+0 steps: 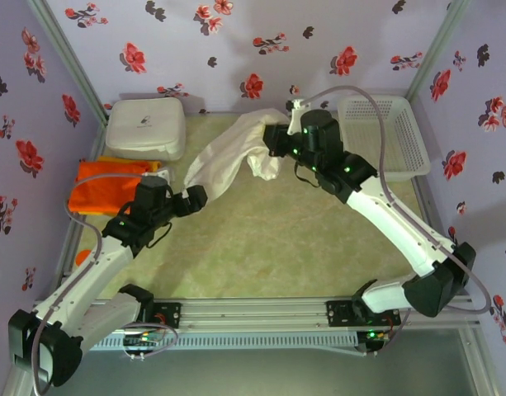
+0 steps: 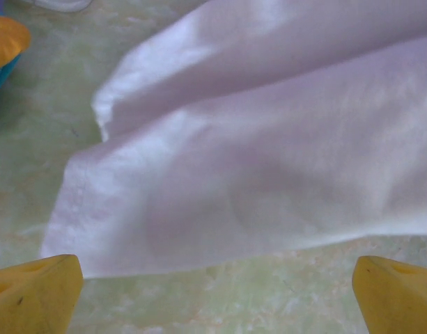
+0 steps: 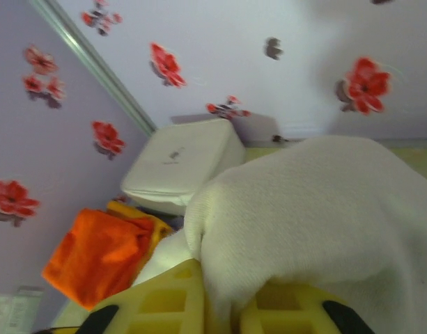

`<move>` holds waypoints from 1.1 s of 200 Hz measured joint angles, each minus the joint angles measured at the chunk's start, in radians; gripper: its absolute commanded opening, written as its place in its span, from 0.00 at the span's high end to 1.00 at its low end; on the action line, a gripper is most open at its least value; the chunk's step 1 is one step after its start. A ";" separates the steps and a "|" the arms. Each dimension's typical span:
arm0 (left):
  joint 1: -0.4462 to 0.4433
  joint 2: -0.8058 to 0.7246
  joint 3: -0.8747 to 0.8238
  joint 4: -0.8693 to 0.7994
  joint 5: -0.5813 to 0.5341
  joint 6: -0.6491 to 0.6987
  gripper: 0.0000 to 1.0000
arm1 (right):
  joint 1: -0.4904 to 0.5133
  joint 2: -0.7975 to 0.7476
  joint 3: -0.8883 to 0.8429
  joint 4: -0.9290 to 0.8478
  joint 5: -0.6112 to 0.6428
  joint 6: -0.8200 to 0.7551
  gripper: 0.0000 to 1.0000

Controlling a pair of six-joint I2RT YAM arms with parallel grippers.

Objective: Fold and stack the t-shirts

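Observation:
The off-white t-shirt [image 1: 224, 161] hangs in a long drape from the back middle of the table down toward the left. My right gripper [image 1: 275, 140] holds its upper end raised; in the right wrist view a fold of the knit cloth [image 3: 324, 209] is pinched between the yellow fingers [image 3: 164, 303]. My left gripper [image 1: 195, 198] hovers well above the table at the shirt's lower left end, open, its yellow fingertips [image 2: 35, 292] wide apart with bare table between them and the hem [image 2: 199, 229] just ahead. The folded orange t-shirt [image 1: 104, 194] lies on a yellow one [image 1: 133, 163] at the left edge.
A white rounded box [image 1: 145, 128] stands at the back left, just behind the orange and yellow pile. A white mesh basket [image 1: 385, 136] stands at the back right beside the right arm. Floral walls close in the back and both sides.

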 measured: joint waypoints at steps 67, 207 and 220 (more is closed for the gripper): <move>0.000 -0.003 -0.020 -0.071 -0.011 0.023 0.04 | -0.150 -0.124 -0.391 -0.202 0.214 0.098 0.01; -0.073 0.301 -0.153 0.021 -0.090 -0.111 0.19 | -0.259 -0.097 -0.624 -0.218 0.114 0.216 0.15; -0.073 0.340 -0.145 0.036 -0.090 -0.114 0.20 | -0.259 -0.075 -0.632 -0.199 0.100 0.216 0.18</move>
